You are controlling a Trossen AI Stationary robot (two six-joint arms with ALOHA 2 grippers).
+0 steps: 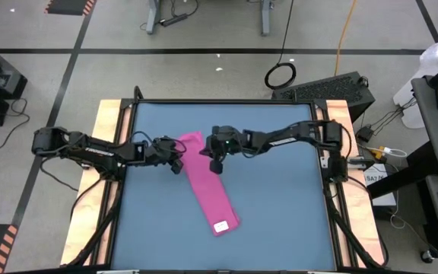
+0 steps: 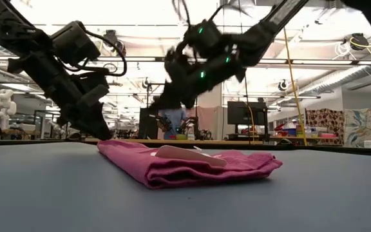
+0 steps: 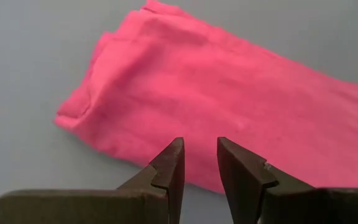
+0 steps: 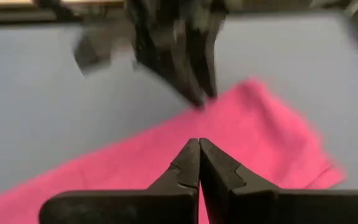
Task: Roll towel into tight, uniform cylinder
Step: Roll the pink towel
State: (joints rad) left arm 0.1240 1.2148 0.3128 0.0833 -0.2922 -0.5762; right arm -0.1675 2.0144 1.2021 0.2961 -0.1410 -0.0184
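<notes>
Overhead, you have the towel (image 1: 208, 185) lying as a long folded strip, slanting across the middle of the blue tabletop (image 1: 280, 213), its white tag (image 1: 221, 226) at the near end. The left gripper (image 1: 177, 163) sits at the strip's left edge near its far end; the right gripper (image 1: 216, 164) hangs over the right edge, opposite. Bare blue lies wide open on both sides and toward you.

At table level, the strip shows as a low folded heap (image 2: 192, 166), layered edges facing the camera, tag (image 2: 189, 153) on top. The left gripper (image 2: 102, 134) is down close to the cloth's far end; the right gripper (image 2: 172, 90) is higher, clear of it.

Left wrist: fingers (image 3: 169, 168) stand slightly apart with nothing between them, poised over the towel's long edge (image 3: 185, 93); a rumpled corner lies just beyond.

Right wrist: fingers (image 4: 188, 165) pressed tight together, empty, above the pink cloth (image 4: 260, 130). The left gripper (image 4: 194, 96) touches or nearly touches the opposite edge; you cannot tell which.
</notes>
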